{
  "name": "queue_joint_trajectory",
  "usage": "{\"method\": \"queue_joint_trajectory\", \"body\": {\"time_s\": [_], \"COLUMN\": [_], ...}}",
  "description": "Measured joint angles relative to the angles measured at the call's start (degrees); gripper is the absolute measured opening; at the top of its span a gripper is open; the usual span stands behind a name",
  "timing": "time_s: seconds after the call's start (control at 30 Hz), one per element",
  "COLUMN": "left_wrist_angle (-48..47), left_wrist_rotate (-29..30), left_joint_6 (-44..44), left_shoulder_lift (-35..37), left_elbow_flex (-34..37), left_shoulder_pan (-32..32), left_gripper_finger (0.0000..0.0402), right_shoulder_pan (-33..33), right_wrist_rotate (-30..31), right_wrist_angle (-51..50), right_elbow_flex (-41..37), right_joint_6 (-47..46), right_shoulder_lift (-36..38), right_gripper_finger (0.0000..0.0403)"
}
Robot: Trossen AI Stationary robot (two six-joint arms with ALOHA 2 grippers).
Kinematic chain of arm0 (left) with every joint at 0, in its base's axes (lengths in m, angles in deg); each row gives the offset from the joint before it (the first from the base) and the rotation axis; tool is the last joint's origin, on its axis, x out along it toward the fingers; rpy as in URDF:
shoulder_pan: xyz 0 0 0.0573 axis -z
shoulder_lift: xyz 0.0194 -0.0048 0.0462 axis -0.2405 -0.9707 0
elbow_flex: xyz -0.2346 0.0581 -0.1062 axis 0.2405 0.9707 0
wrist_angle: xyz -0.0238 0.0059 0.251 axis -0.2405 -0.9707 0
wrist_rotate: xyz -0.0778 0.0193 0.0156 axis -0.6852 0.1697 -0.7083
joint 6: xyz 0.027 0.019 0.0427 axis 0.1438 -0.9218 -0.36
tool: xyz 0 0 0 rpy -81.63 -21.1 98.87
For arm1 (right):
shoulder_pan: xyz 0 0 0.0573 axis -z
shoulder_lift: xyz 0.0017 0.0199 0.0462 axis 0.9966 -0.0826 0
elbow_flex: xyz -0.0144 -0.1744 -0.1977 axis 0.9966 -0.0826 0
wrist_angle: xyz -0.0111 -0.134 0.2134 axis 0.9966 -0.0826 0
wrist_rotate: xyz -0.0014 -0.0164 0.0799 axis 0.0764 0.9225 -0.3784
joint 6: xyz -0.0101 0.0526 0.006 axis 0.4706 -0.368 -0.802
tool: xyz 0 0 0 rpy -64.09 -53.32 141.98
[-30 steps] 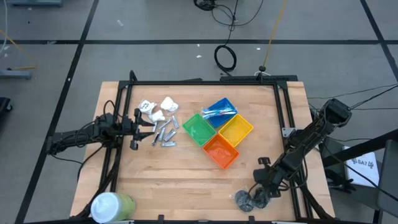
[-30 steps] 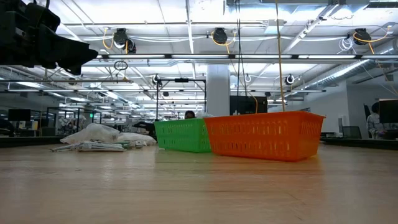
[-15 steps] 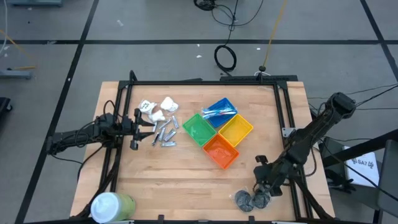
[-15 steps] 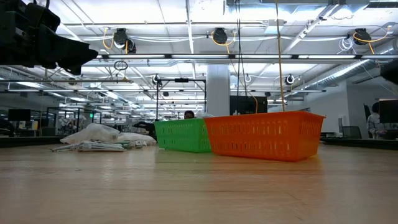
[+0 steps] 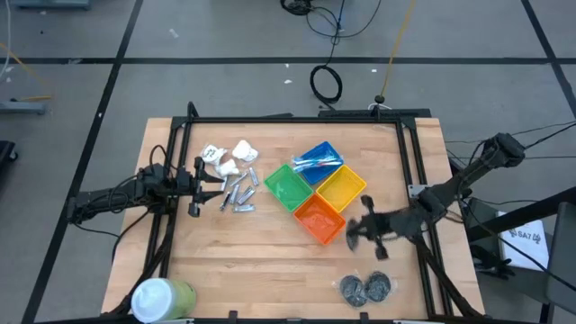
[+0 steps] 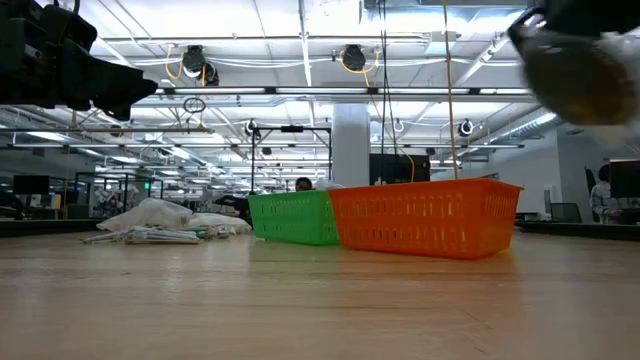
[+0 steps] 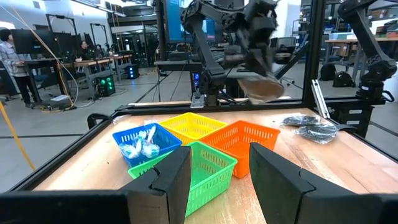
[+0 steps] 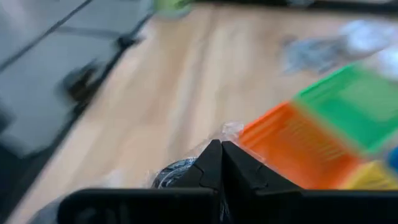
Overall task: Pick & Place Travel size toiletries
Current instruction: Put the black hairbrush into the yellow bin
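My right gripper (image 5: 358, 236) is shut on a dark grey round wad (image 8: 177, 172), in the air just beside the orange bin (image 5: 319, 219). It also shows, blurred, in the left wrist view (image 7: 258, 59) and in the low view (image 6: 585, 60). Two more dark wads (image 5: 364, 288) lie on the table near its front right. My left gripper (image 5: 205, 180) is open and empty, beside the silver metal pieces (image 5: 238, 193) and white packets (image 5: 229, 157). Blue-and-white sticks (image 5: 317, 162) lie in the blue bin. My right gripper pinches the dark wad between its two shut fingers (image 8: 233, 168). The wad, in a clear wrap, sticks out at one side of the fingertips (image 8: 186, 168). It is lifted clear of the table. Blur hides which part of the wad is held.
Four bins stand in a diamond mid-table: blue (image 5: 306, 151), green (image 5: 286, 184), yellow (image 5: 340, 187) and orange. A large green-and-white cylinder (image 5: 162, 297) lies at the near left corner. Bare wood lies between the bins and the near edge.
My right gripper has risen from the dark wads at the table's near right. It has gone quickly toward the far-left, to the orange bin, carrying one wad lifted clear. Two wads stay on the table.
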State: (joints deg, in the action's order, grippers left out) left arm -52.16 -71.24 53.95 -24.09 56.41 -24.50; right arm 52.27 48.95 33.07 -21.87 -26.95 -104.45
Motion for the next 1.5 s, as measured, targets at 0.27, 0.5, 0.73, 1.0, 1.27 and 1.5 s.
{"method": "queue_joint_trajectory", "body": {"time_s": [0.27, 0.5, 0.73, 1.0, 1.27, 1.5], "left_wrist_angle": [0.0, 0.0, 0.0, -0.02, 0.0, 0.0], "left_wrist_rotate": [0.0, -0.01, 0.0, 0.0, 0.0, 0.0], "left_joint_6": [0.01, 0.0, 0.0, -0.01, 0.01, -0.01], "left_shoulder_lift": [0.0, 0.0, 0.0, 0.0, 0.0, 0.0], "left_elbow_flex": [0.0, 0.01, 0.0, 0.0, 0.02, 0.01], "left_shoulder_pan": [0.01, 0.0, -0.01, 0.01, 0.01, 0.0], "left_gripper_finger": [0.0159, 0.0159, 0.0159, 0.0159, 0.0159, 0.0159], "right_shoulder_pan": [16.75, 32.1, 38.97, 39.03, 37.27, 27.18], "right_wrist_rotate": [2.13, 0.73, -7.13, -7.15, -7.48, -20.36], "right_wrist_angle": [3.98, 5.93, 19.88, 25.98, 26.47, 27.28], "right_elbow_flex": [-0.32, -4.02, -13.15, -16.35, -16.36, -16.37], "right_joint_6": [12.65, 17.71, 18.1, 20.28, 20.38, 19.14], "right_shoulder_lift": [0.0, -0.58, -0.58, -0.58, 1.78, 9.26], "right_gripper_finger": [0.0, 0.0, 0.0, 0.0067, 0.0166, 0.0199]}}
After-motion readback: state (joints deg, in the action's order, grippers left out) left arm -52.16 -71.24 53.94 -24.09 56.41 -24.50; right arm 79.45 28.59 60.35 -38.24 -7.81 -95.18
